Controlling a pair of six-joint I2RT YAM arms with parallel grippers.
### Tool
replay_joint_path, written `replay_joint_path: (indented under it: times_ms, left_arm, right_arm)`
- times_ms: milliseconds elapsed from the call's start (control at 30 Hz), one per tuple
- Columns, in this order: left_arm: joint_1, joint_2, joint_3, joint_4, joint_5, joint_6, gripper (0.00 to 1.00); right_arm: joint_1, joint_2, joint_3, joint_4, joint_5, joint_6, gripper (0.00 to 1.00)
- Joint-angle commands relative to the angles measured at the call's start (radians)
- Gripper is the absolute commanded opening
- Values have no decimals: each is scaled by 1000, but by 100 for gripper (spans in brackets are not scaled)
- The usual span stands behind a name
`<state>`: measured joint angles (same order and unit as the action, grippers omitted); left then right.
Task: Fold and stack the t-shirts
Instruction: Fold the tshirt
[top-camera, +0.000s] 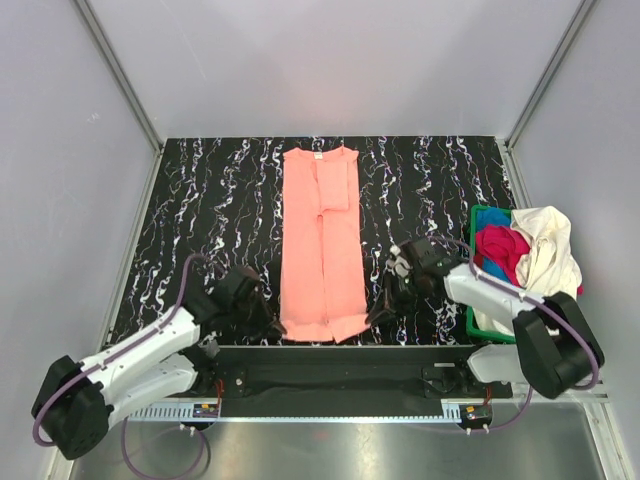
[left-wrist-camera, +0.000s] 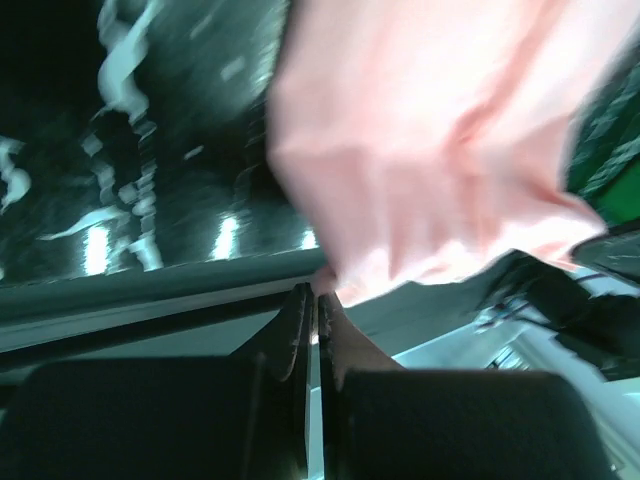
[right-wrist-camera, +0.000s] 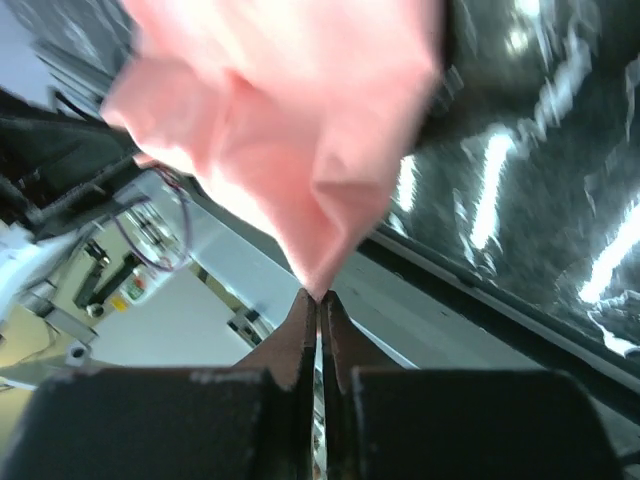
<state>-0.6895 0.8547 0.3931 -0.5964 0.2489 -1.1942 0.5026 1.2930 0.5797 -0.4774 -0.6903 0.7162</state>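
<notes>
The salmon-pink t-shirt (top-camera: 322, 240) lies as a long narrow strip down the middle of the table, its white neck label at the far end. My left gripper (top-camera: 272, 326) is shut on its near left corner, and the cloth (left-wrist-camera: 430, 150) hangs from the fingertips in the left wrist view. My right gripper (top-camera: 377, 316) is shut on its near right corner, seen as a pink point (right-wrist-camera: 310, 150) pinched between the fingertips. Cream-white (top-camera: 545, 250), magenta (top-camera: 500, 248) and blue (top-camera: 493, 270) shirts sit heaped in the basket at the right.
The green plastic basket (top-camera: 478, 215) stands at the table's right edge beside my right arm. The black marbled table (top-camera: 200, 220) has bare room on both sides of the pink shirt. Grey walls enclose the back and sides.
</notes>
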Motion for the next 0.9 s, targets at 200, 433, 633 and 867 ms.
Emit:
replay_joint_path:
  times_ms: [200,433,633,867]
  left_arm:
    - [312,378,424,46,65,296,0]
    - [415,733,738,60,141,401,0]
    - [453,906,904,40,170,429,0]
    - [485,1035,1029,41,207,439,0]
  right_arm:
    - [-137,320,471,-171,11,-168,0]
    - [-206,650,873,-302,-2,-257,0]
    - [-248,831,1103,-388,-23,-276,0]
    - [-276,930,1255,-423,-52,-287,0]
